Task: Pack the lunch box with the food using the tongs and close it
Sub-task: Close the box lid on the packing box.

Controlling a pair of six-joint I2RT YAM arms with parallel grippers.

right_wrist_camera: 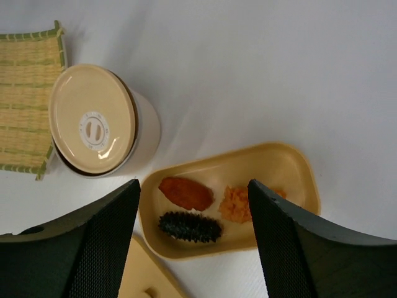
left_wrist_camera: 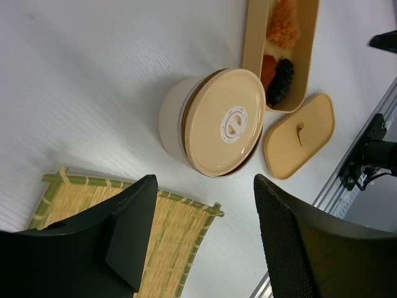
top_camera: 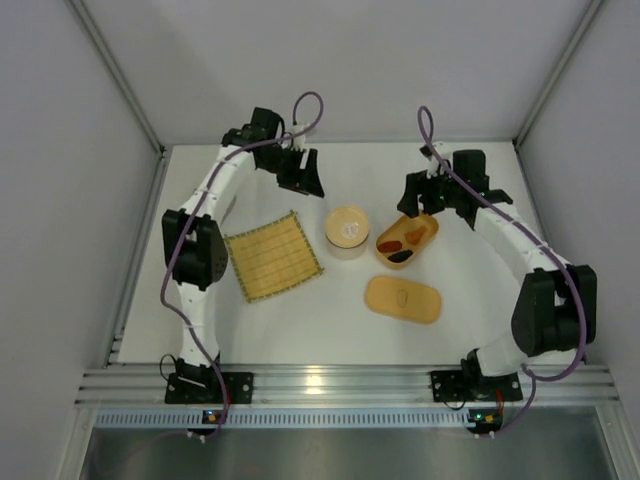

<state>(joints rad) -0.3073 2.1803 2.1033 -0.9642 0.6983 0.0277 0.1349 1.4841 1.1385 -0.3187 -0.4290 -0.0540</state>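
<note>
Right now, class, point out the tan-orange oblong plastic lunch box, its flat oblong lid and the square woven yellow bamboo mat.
Tan-orange oblong plastic lunch box (right_wrist_camera: 268,166): right wrist view, bare inner floor.
Flat oblong lid (top_camera: 402,299): top external view, centre of its top face.
Square woven yellow bamboo mat (top_camera: 272,256): top external view, middle of the weave.

- No word, brand or number could be read in any of the three views.
- A round white sticker (left_wrist_camera: 233,123) sat at the middle of the cap of the cream round container (left_wrist_camera: 173,121). It carried a ring of fine grey print around two small tan marks, and the print was too small to make out in either wrist view.
- From the top camera the same sticker showed only as a pale smudge.
- The flat oblong lid (left_wrist_camera: 310,152) bore a small centre mark (left_wrist_camera: 299,133), a short stroke with no lettering that could be told.
- Small coloured status lights (top_camera: 210,415) glowed below the arm bases, with no legible caption beside them.
</note>
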